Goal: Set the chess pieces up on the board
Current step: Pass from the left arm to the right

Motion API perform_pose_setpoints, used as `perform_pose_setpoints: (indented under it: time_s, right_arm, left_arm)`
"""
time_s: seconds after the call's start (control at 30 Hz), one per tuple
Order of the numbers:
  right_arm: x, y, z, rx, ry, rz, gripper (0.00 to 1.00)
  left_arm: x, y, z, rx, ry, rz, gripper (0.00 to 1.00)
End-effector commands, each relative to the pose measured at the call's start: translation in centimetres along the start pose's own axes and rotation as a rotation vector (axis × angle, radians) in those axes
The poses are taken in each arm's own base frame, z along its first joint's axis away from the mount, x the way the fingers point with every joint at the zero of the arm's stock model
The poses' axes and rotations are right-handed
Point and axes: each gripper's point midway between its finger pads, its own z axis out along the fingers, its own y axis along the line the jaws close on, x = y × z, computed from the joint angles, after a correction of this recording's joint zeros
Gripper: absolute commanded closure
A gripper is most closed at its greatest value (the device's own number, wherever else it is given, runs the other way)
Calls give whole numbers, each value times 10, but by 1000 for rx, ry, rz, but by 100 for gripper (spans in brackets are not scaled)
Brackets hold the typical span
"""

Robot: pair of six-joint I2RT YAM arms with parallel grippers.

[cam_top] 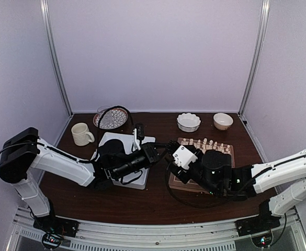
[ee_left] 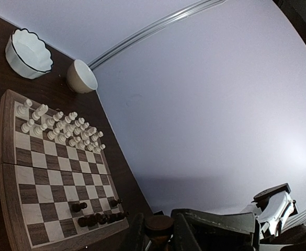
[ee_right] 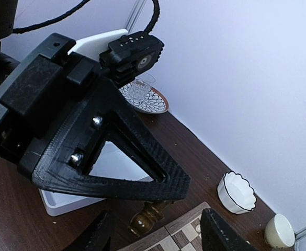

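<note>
While left gripper (cam_top: pixel 162 150) pinches a dark piece (ee_right: pixel 148 217) at centre of the top view, right gripper (ee_right: pixel 158 238) stands with jaws apart either side of it, not touching | board (ee_left: pixel 43 183) right of centre | other dark pieces (ee_left: pixel 98 218) along its lower edge in left wrist view

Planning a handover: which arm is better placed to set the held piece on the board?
Likely right: the right fingers, open, flank the piece held by the left fingers, and that arm lies over the board.
</note>
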Motion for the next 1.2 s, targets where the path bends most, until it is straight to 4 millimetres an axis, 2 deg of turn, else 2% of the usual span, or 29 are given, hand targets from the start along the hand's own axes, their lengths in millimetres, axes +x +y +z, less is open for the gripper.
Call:
perform_pose_setpoints:
  time_s: [0.0, 0.23, 0.33, 0.5, 0.53, 0.7, 0.87, 1.03, 1.17]
  right_arm:
    - [-9, -2, 5, 35, -8, 1, 48]
    - [-9, -11, 3, 81, -5, 19, 77]
    - [-9, -20, 2, 130, 1, 35, 86]
    - [-10, -24, -2, 136, -9, 55, 100]
    - [-11, -26, -3, 138, -13, 62, 100]
    - [-14, -28, -9, 120, -26, 85, 100]
    - [-12, -35, -14, 97, -17, 106, 100]
    - [-14, -46, -20, 13, 16, 163, 100]
    - [-14, -52, -17, -100, 63, 243, 100]
  left_arm:
    - [-8, -21, 6, 76, -38, -20, 94]
    - [-9, -19, 3, 73, -45, -22, 93]
    - [-10, -19, 2, 76, -50, -24, 93]
    - [-12, -16, -2, 62, -64, -17, 90]
    - [-12, -15, -3, 56, -68, -17, 89]
    - [-15, -9, -10, 30, -80, 3, 67]
    - [-30, 5, -24, -13, -47, 21, 50]
    - [-56, 20, -54, -10, 8, 108, 36]
    - [-70, 28, -77, -46, 83, 261, 32]
